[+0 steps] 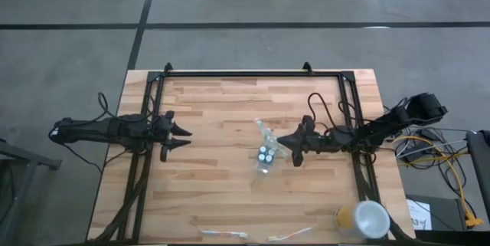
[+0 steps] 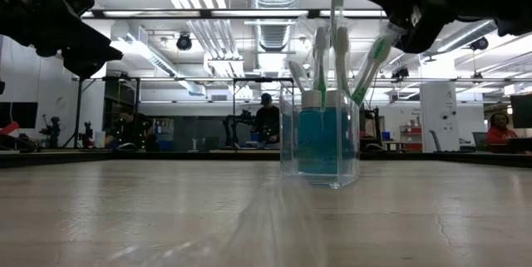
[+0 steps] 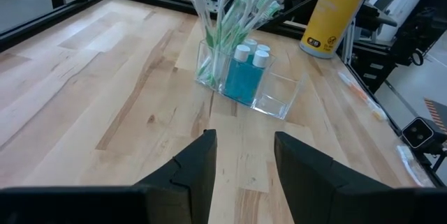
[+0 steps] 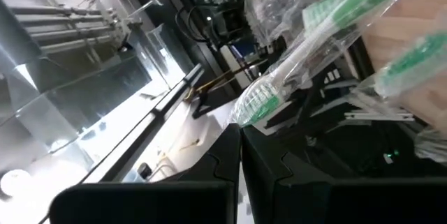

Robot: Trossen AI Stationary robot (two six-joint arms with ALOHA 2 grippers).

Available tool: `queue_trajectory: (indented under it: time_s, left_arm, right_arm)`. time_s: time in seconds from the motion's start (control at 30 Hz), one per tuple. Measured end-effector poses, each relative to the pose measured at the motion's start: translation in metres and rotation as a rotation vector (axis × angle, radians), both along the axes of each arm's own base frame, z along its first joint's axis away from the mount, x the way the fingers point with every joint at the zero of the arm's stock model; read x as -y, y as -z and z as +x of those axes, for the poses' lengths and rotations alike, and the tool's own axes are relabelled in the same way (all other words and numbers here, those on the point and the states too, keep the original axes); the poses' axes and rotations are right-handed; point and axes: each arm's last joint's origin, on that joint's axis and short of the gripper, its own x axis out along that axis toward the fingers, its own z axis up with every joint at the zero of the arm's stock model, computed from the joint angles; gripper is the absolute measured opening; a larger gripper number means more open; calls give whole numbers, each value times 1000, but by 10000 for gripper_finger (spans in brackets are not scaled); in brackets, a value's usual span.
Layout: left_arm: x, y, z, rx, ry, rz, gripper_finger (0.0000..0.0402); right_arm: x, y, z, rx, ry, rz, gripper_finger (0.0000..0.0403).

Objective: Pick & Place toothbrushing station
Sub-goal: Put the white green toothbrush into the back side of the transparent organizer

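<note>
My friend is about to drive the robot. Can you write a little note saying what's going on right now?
Left gripper: open, empty, waiting left of the clear cup.
Right gripper: shut, right beside the toothbrushes; whether it pinches one is unclear.
Done: several toothbrushes and four capped tubes stand in the cup, mid-table.
Left: two wrapped items lie at the near edge; the yellow cup isn't part of the job.

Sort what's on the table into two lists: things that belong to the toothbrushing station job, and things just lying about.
Job:
- clear cup
- toothbrushes standing in it
- blue tubes with white caps, in it
- right hand, shut, beside the cup
- left hand, open, well clear of the cup

Lying about:
- yellow cup with white top
- wrapped items at the table's near edge
</note>
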Motion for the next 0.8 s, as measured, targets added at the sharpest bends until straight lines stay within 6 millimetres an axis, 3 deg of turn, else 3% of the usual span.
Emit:
queue_trajectory:
  time_s: [0.37,0.8]
  left_arm:
    - [0,0,0,0,4,-1,149]
    - [0,0,0,0,3,-1,149]
  right_arm:
    - [-1,-19,-2,174,-32,-19,8]
    - [-5,-9,0,76,-101,140,8]
